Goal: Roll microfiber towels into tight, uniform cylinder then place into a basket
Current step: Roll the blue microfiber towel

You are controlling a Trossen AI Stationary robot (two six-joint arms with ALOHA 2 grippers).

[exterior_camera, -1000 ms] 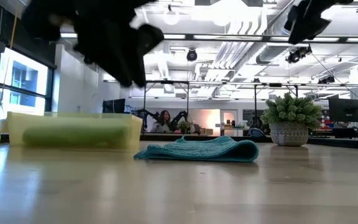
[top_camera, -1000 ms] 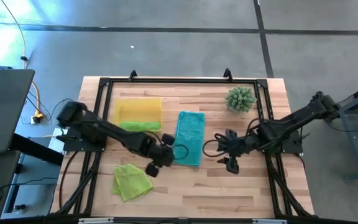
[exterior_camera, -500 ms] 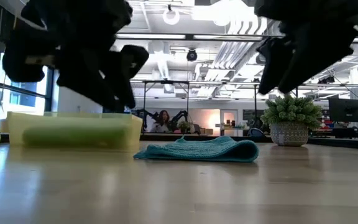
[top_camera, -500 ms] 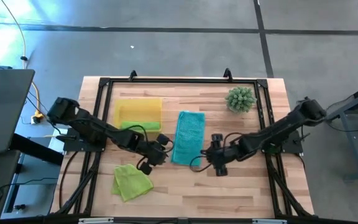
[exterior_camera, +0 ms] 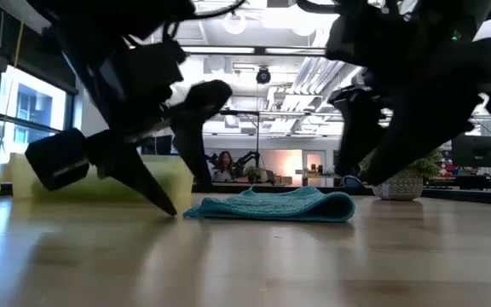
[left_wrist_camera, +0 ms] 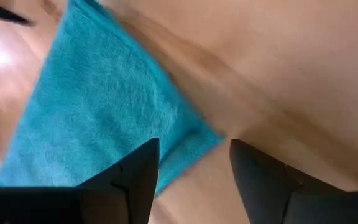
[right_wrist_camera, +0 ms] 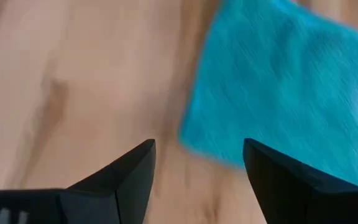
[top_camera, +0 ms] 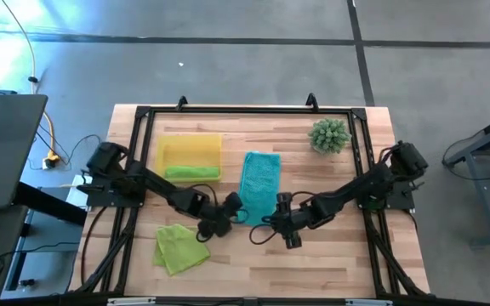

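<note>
1. Teal microfiber towel [top_camera: 259, 187] lies spread flat near the middle of the wooden table [top_camera: 347, 263], its long side running from near to far.
2. Left gripper [top_camera: 235, 202] sits low at the near left corner of the teal towel, its fingers [left_wrist_camera: 138, 177] spread apart, with that corner lying between them in the left wrist view.
3. Right gripper [top_camera: 272, 223] hangs at the near right corner of the same towel, jaws spread wide, with that corner between them and nothing pinched.
4. To the far left stands the translucent yellow basket [top_camera: 177, 146], with one rolled lime green towel [top_camera: 191, 172] lying along its near wall.
5. Another lime green towel [top_camera: 179, 247] lies crumpled on the near left of the table.
6. A spiky green potted plant [top_camera: 329, 135] stands at the far right.
</note>
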